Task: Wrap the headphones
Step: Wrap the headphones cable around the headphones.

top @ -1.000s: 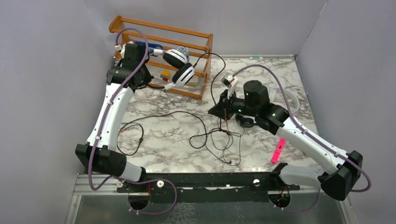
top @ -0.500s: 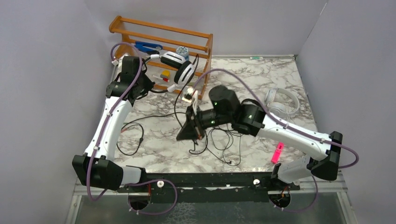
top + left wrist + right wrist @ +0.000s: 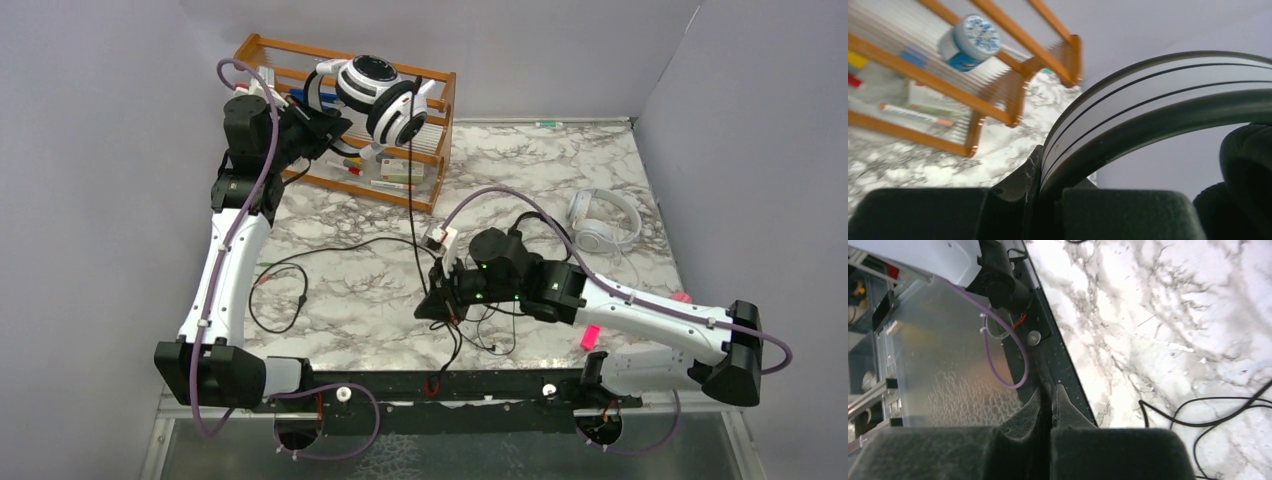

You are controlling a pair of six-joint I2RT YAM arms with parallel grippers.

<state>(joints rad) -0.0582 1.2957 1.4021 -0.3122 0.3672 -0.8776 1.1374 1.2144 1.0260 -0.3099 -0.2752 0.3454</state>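
The left claw point(image 3: 322, 115) was clenched on the headband of the white headphones with black ear pads point(image 3: 372, 78), holding them up above the wooden rack point(image 3: 445, 110) at the far left of the marble table point(image 3: 520, 160); from the wrist camera we saw the curved band point(image 3: 1148, 95) seated in the closed left claw point(image 3: 1040, 185), with one black ear pad point(image 3: 1248, 165) at the right edge. Their black cord point(image 3: 411, 200) hung straight down to the right claw point(image 3: 432, 305), which was held well above the middle of the table near its front edge. The right claw point(image 3: 1049, 400) was clenched, its fingers pressed together; we could not tell whether the cord was pinched between them. More cord lay in loose loops point(image 3: 285, 290) on the table. An all-white pair of headphones point(image 3: 603, 218) rested flat at the right side, well apart from both claws; a pink marker point(image 3: 592, 335) lay near the right arm.
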